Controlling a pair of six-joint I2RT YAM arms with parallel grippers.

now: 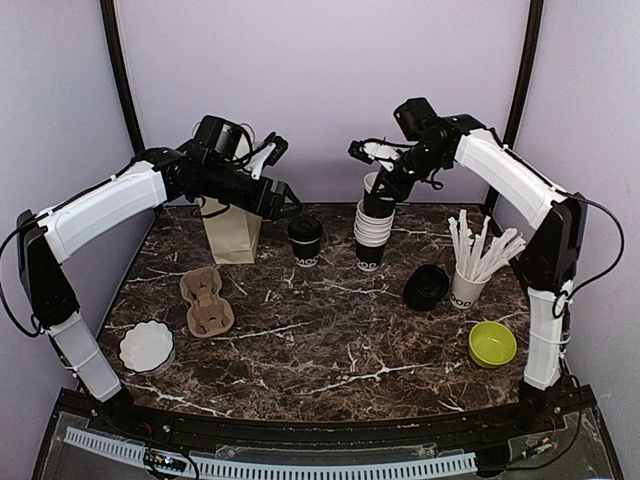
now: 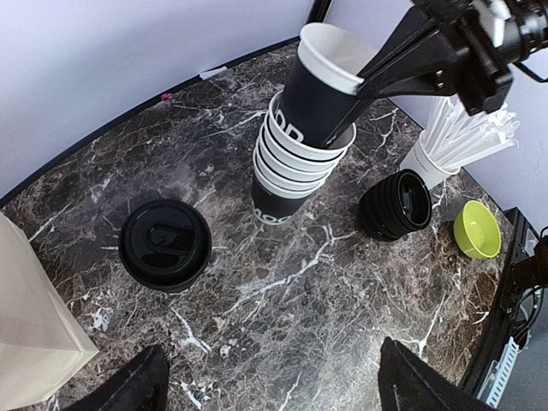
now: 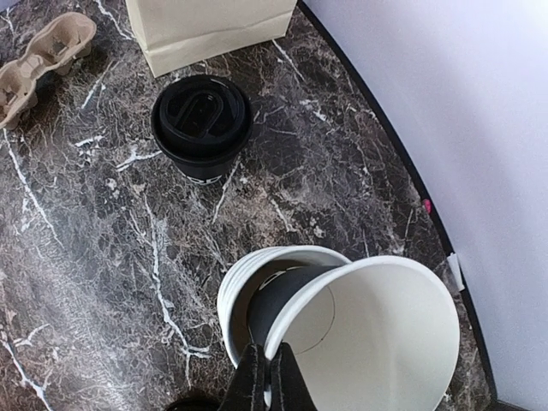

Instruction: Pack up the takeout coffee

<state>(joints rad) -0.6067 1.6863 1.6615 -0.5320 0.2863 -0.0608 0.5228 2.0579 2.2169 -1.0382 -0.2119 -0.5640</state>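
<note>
Right tool (image 3: 264,377) is fully closed, pinching the rim wall of the top cup (image 3: 368,342), which is tilted and half out of the cup stack (image 2: 287,167). Left tool (image 2: 270,390) is wide open and empty, hovering left of the stack. Lidded cup (image 2: 164,244) stands left of the stack, lid stack (image 2: 396,204) just right of it. Paper cups are likely light, thin-walled and crushable, and nested ones may stick. The rolled rim is stiffest, so pinch there. Grip the lidded cup around the body, below the lid.

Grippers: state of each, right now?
Left gripper: open, holding nothing.
Right gripper: shut on the top cup rim.
</note>
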